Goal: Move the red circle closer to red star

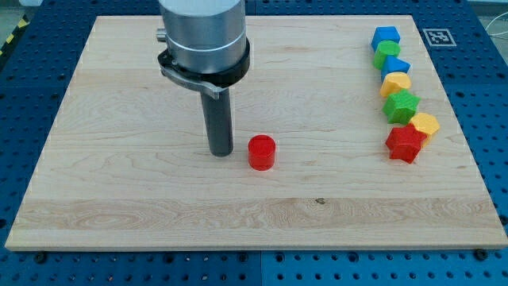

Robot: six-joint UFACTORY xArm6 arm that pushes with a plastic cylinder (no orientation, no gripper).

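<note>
The red circle point(261, 152) is a short red cylinder near the middle of the wooden board point(119, 191). My tip point(221, 152) rests on the board just to the view's left of the red circle, with a narrow gap between them. The red star point(406, 144) lies far to the view's right, at the bottom end of a column of blocks.
Above the red star a column runs up the view's right side: a yellow block point(426, 124), a green star point(401, 106), a yellow block point(395, 83), a blue block point(394, 67), a green block point(387, 52), a blue block point(386, 36). The board's right edge is close.
</note>
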